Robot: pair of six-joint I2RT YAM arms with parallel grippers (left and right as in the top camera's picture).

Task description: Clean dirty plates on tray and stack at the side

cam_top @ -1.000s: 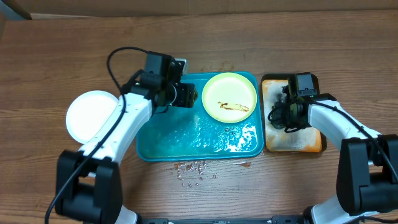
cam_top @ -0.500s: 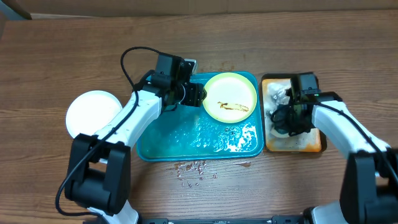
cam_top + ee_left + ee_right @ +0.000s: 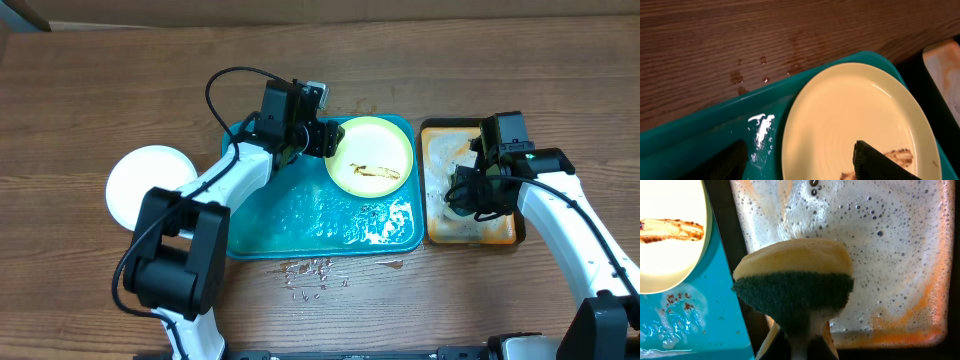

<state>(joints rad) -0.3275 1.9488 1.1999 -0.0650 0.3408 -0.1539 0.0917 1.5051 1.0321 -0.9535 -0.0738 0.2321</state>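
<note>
On the tabletop (image 3: 100, 80), the wet teal tray (image 3: 300, 215) holds the smeared yellow-green plate (image 3: 385, 145) in its far right corner; a white plate (image 3: 150, 185) lies to its left, a sudsy orange tray (image 3: 445, 225) just right. The left tool (image 3: 800, 160) stands open astride that plate's rim, while the right tool (image 3: 802, 332) grips a sponge (image 3: 792, 275) over the suds. Seemingly scrubbing comes next: close on the rim, then bring the sponge across.
</note>
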